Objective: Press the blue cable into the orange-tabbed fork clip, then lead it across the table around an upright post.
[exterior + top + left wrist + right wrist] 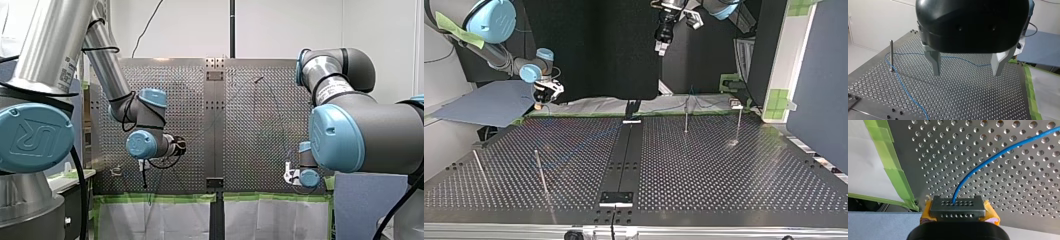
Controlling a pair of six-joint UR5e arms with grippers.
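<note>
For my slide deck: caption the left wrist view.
Left claw hangs open and empty above the perforated table, where the blue cable bends by an upright post.

blue cable point(978, 167) — end hidden inside right hand point(957, 208) | left wrist view — cable cut off at edge

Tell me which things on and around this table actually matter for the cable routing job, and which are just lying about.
Job in hand:
blue cable, held in my right claw
upright post that the cable curves round
my left claw, open

Lying about:
green tape
blue sheet
other posts
</note>
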